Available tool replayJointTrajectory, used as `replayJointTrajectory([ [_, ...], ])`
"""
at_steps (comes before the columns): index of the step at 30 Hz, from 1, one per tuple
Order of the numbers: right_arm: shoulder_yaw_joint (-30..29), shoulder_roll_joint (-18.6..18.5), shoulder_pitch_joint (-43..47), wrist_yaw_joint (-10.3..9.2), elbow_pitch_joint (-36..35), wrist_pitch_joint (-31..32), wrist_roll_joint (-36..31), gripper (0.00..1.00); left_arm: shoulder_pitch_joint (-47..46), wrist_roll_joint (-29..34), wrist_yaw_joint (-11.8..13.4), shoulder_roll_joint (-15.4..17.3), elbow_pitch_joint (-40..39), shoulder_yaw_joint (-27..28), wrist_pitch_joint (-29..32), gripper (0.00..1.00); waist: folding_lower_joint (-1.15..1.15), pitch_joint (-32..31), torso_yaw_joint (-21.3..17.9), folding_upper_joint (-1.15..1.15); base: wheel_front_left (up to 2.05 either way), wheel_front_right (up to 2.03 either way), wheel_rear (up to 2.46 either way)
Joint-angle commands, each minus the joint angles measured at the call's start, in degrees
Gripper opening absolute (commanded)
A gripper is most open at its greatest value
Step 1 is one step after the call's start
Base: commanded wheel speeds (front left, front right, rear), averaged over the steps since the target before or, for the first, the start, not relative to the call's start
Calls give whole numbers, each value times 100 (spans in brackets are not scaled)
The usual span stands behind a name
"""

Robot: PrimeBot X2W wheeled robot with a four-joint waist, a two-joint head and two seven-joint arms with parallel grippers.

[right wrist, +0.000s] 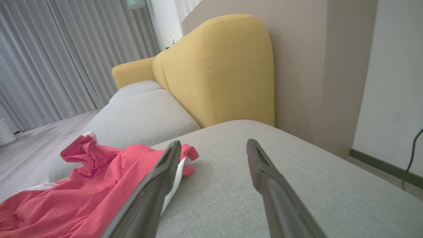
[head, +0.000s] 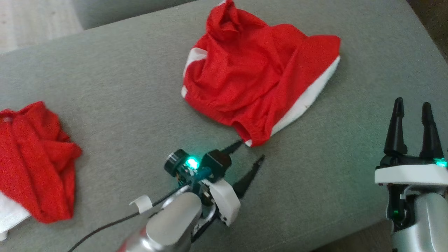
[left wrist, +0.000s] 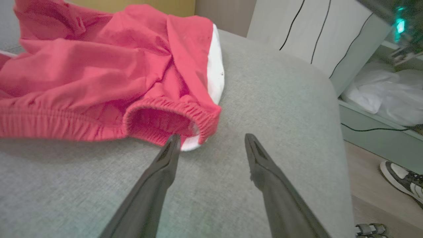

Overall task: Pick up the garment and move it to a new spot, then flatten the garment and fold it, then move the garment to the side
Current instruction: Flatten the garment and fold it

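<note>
Garment (head: 259, 77) pick | L gripper (head: 252, 149) fingers spread, empty, one tip at near waistband (left wrist: 172, 112) corner | R gripper (head: 412, 102) spread, idle right | garment crumpled far-centre on cushion (head: 122, 80) | risk: thin pinch slips, or nips cushion

The garment (head: 245, 70) is thin, matt red cloth with white cloth panels and a gathered elastic hem. The cushion (head: 122, 80) beneath is grey woven fabric, matt and finely grained. The left gripper (head: 252, 149) has dark matt fingers (left wrist: 155, 185), probably plastic; its forearm (head: 175, 224) is glossy and silvery. The backrest (right wrist: 218, 69) is yellow stitched upholstery.
</note>
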Motion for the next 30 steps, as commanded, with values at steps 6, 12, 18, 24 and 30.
replayJointTrajectory([
  [6, 122, -49, -169, 43, -196, -53, 135, 100, -513, -236, 203, -1, 261, 17, -211, 100, -1, 177, -381, 0, 0, 0, 0],
  [12, 181, -49, -211, 43, -184, -53, 168, 100, -706, -467, 248, -2, 529, -178, -310, 100, -1, 227, -529, 0, 0, 0, 0],
  [18, 181, -49, -199, 43, -238, -53, 197, 100, -850, -667, 287, -2, 654, -384, -459, 0, -1, 239, -561, 0, 0, 0, 0],
  [24, 158, -49, -174, 43, -263, -53, 210, 100, -859, -750, 341, -2, 830, -454, -741, 0, -1, 148, -411, 0, 0, 0, 0],
  [30, 177, -49, -122, 43, -247, -53, 154, 100, -796, -721, 386, 42, 900, -429, -929, 0, -1, -33, -121, 0, 0, 0, 0],
])
